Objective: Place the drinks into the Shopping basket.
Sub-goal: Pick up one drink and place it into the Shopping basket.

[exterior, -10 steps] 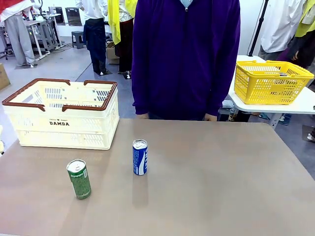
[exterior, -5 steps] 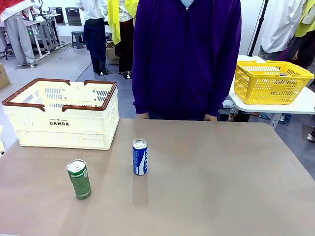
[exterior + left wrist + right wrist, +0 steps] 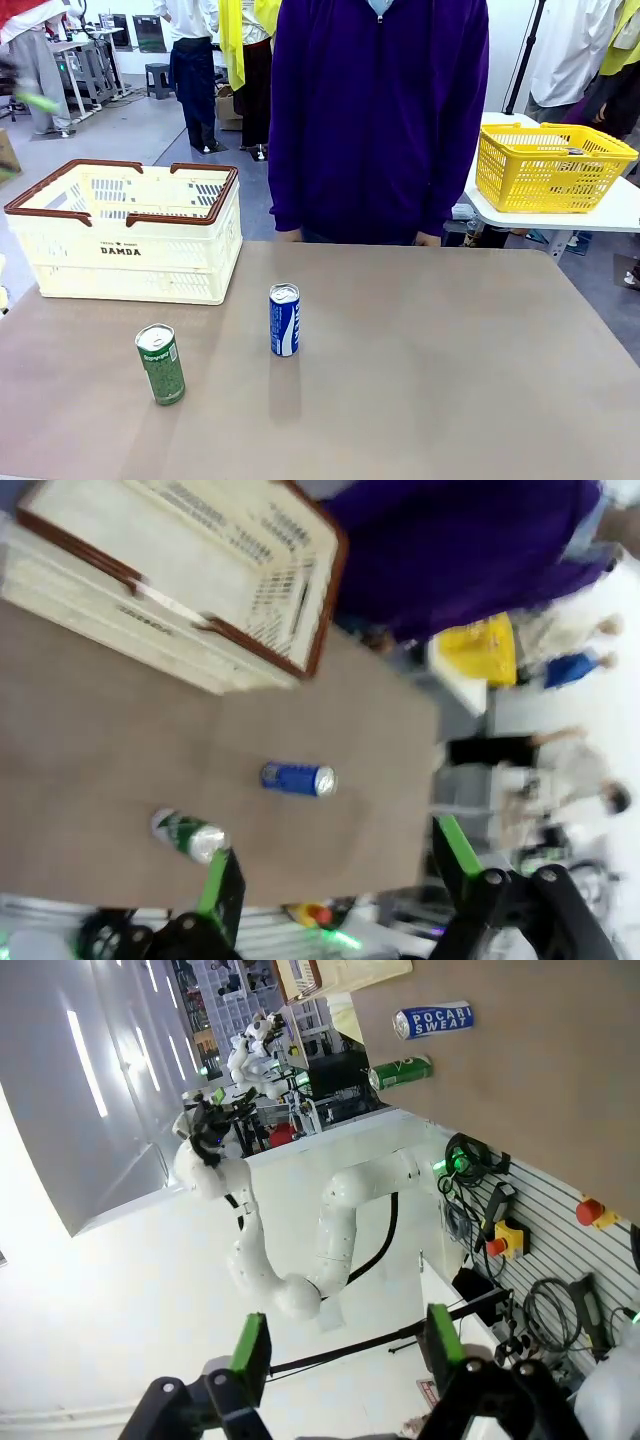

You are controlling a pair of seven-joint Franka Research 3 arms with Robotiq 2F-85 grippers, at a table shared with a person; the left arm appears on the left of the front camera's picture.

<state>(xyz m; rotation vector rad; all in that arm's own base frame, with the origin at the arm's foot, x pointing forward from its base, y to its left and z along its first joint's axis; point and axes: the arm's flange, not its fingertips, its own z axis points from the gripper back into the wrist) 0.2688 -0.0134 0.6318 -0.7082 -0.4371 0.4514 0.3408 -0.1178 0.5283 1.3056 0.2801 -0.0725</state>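
Note:
Two drinks stand upright on the brown table [image 3: 450,380]: a blue can [image 3: 284,320] near the middle and a green can [image 3: 160,364] nearer me on the left. Behind them at the left stands the cream Shopping basket [image 3: 130,262] with its brown rim. In the blurred left wrist view my left gripper [image 3: 335,865] hangs open high over the table, looking down on the blue can [image 3: 298,778], the green can [image 3: 190,835] and the basket [image 3: 215,645]. My right gripper [image 3: 345,1340] is open off the table's near side, with both cans [image 3: 432,1020] [image 3: 400,1072] far off.
A person in a purple top [image 3: 378,120] stands at the far edge, hands down. A yellow mesh basket [image 3: 550,165] sits on a white side table at the right. In the right wrist view my left arm [image 3: 340,1210] rises beside the table's near edge.
A blurred green streak has appeared at the front view's upper left edge. The cans, the basket and the person have not moved.

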